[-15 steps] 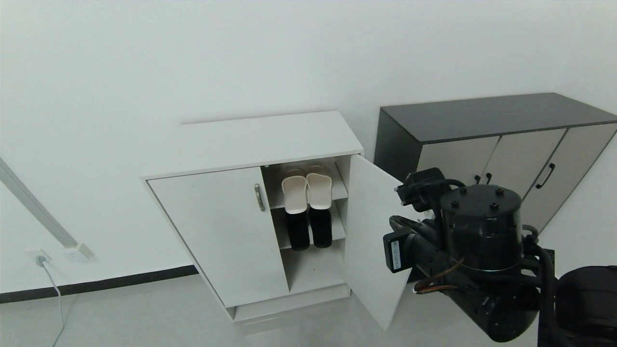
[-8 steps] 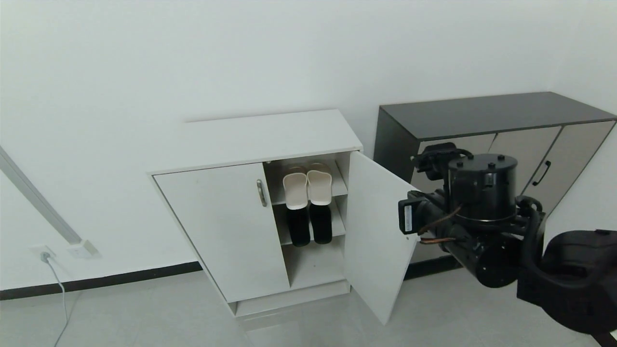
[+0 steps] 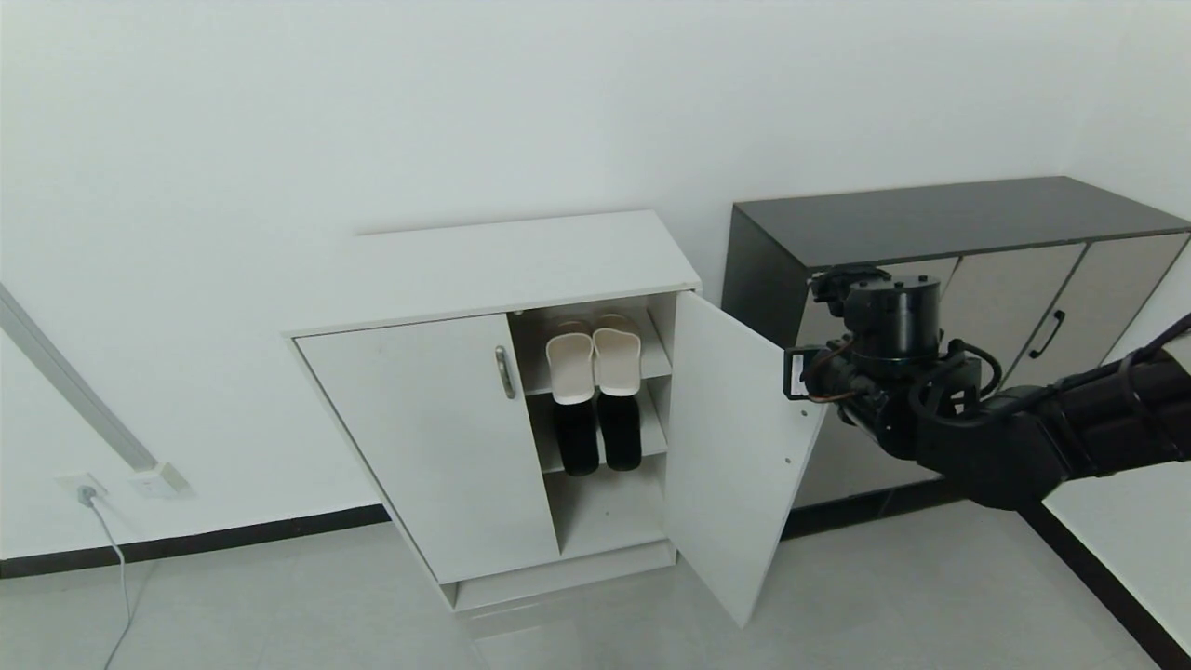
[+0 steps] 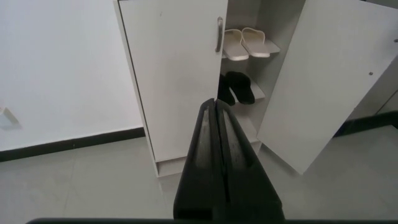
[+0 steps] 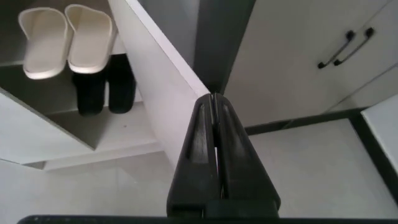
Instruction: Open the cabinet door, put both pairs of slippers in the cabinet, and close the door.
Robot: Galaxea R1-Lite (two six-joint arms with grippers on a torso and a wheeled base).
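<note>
Looking from the head, we see the cabinet [image 3: 502, 265] against the wall, with its door [image 3: 735, 447] swung wide on the right. The left door [image 3: 419, 437] is shut and has a handle [image 3: 502, 372] at its inner edge. In the open half the white slippers [image 3: 594, 365] lie side by side on the top shelf, their near ends jutting over its front edge. The black slippers [image 3: 600, 435] lie the same way on the shelf below. The right arm [image 3: 1023, 433] comes in from the right, its wrist just beside the door's free edge, level with the door's upper half. A dark cabinet [image 3: 930, 219] stands behind it. A socket [image 3: 79, 486] with a cable [image 3: 112, 558] sits low on the wall at far left.

From the left wrist, we see the left gripper [image 4: 216, 106] with its fingers pressed together and nothing between them. It hangs above the floor, well apart from the cabinet and in front of the left door. Both pairs sit on their shelves beyond it.

From the right wrist, the right gripper [image 5: 214, 99] is likewise pressed together and holds nothing. Its tip is at the door's free edge, and we cannot tell whether it touches. Inside the cabinet, the white slippers lie above the black slippers.
</note>
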